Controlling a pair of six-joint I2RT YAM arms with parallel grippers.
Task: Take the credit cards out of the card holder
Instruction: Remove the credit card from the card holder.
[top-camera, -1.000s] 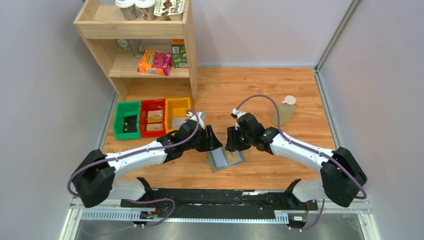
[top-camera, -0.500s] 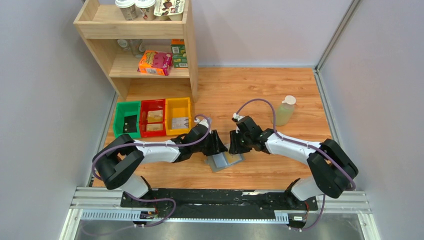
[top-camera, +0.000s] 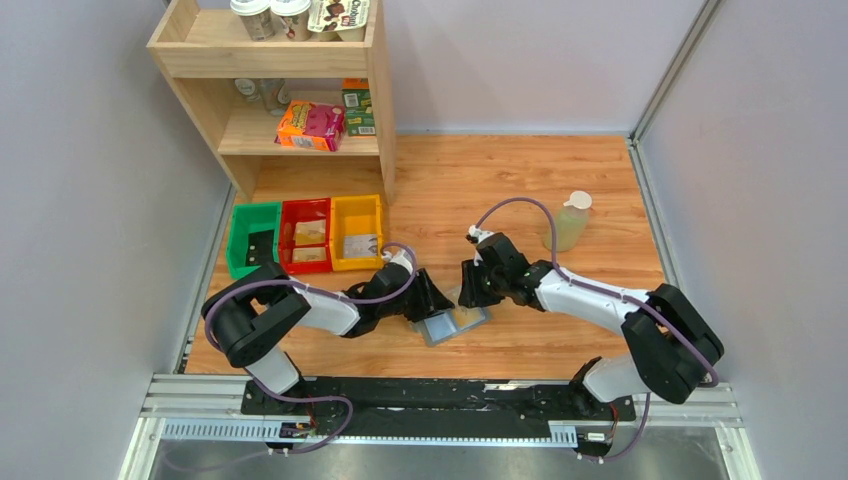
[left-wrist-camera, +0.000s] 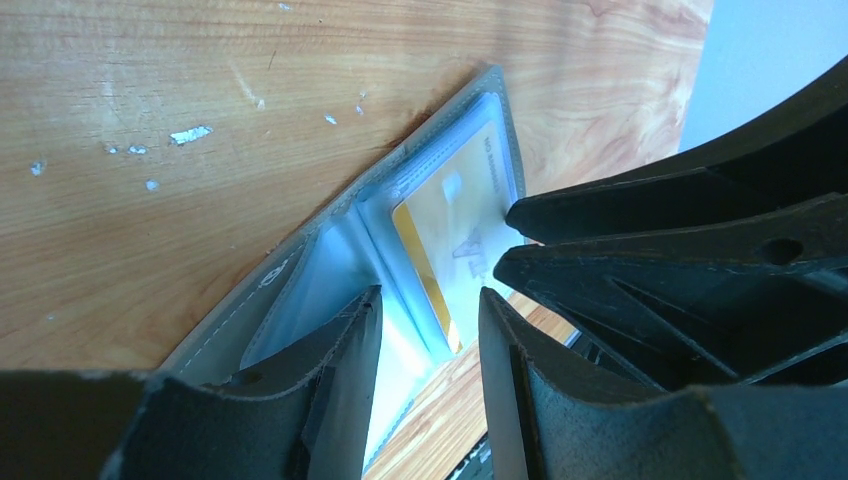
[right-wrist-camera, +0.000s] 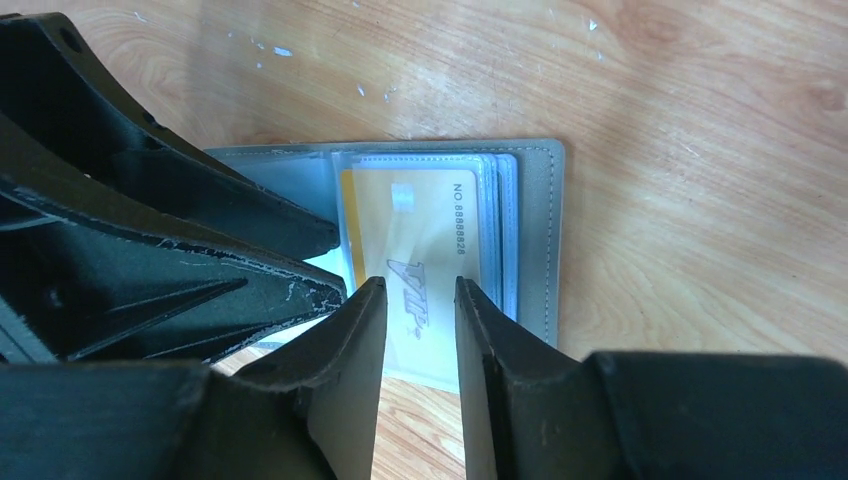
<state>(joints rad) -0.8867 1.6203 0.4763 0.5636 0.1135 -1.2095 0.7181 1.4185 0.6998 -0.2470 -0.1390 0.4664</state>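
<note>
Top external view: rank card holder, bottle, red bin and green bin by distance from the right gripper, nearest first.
From the right gripper:
1. card holder: lying open just below it, slightly to the left.
2. bottle: up and to the right.
3. red bin: off to the left, middle of the bin row.
4. green bin: leftmost in that row.

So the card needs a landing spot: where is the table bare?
Bare wood between the shelf and the bottle. Crowded around the card holder, with left fingers and right fingers over it, and by the bins.
</note>
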